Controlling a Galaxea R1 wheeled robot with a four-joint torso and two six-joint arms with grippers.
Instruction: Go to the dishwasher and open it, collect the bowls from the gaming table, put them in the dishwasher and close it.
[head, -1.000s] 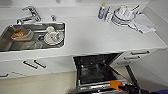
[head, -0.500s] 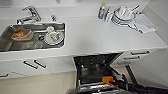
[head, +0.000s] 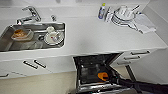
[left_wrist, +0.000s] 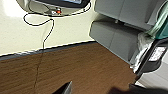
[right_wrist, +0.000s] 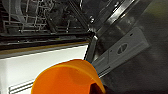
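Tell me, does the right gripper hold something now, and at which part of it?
It appears to hold an orange bowl over the open dishwasher. The hold seems to be at the bowl's rim, but the fingers are not clearly visible.

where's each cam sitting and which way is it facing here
Head: high, looking down at the counter, sink and open dishwasher; right arm enters from the lower right.
Left wrist: low, facing the wood floor and grey seats.
Right wrist: at the dishwasher, facing its racks.
Shared by the head and right wrist views: the orange bowl.
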